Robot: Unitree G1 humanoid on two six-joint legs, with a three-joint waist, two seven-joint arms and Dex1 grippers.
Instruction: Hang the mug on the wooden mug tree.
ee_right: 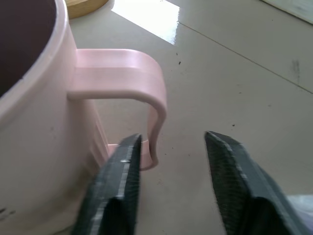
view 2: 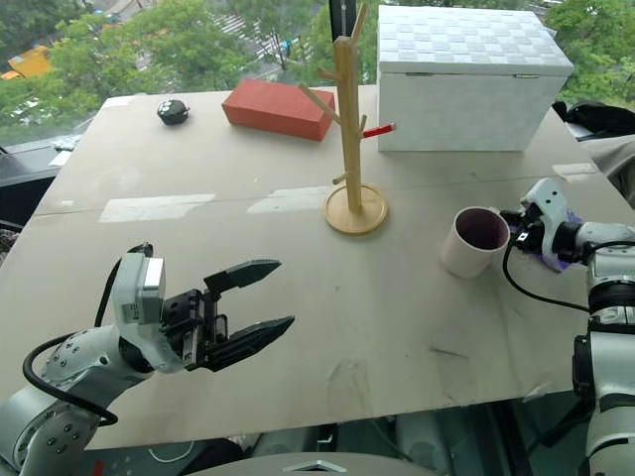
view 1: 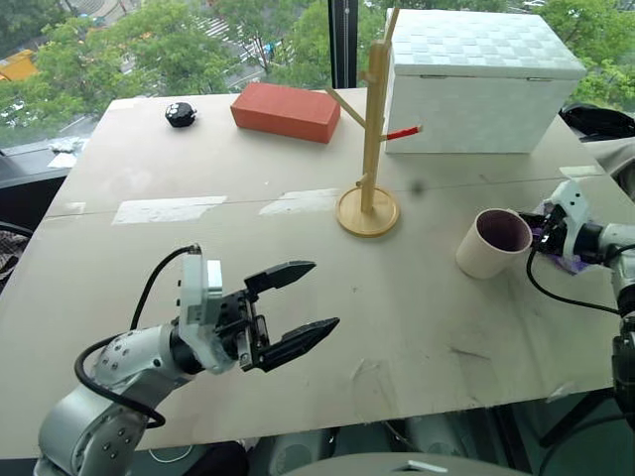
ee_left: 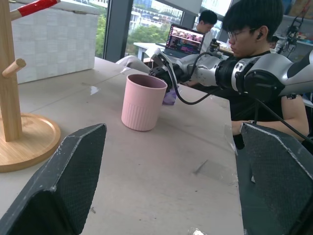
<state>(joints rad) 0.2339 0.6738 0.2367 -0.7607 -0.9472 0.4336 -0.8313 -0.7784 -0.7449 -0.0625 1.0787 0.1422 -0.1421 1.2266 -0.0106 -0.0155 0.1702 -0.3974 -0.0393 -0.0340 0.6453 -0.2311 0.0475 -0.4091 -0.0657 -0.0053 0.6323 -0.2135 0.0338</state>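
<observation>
The pale pink mug (view 1: 493,243) stands upright on the table, right of the wooden mug tree (view 1: 375,119), dark inside, its handle (ee_right: 146,78) turned toward my right arm. My right gripper (ee_right: 171,139) is at that handle: one finger sits inside the loop against the handle's lower end, the other stands outside with a gap, so the jaws are open around it. In the head views this gripper (view 1: 541,223) touches the mug's right side. My left gripper (view 1: 322,295) hovers open and empty over the near left of the table. The tree has a round base (view 1: 368,211) and a red-tipped peg (view 1: 402,133).
A white woven box (view 1: 476,79) stands behind the tree, and a red brick (view 1: 286,111) and a small black object (view 1: 180,114) lie at the far left. A purple packet (view 1: 571,262) lies under my right wrist. A person (ee_left: 254,29) sits beyond the table's right side.
</observation>
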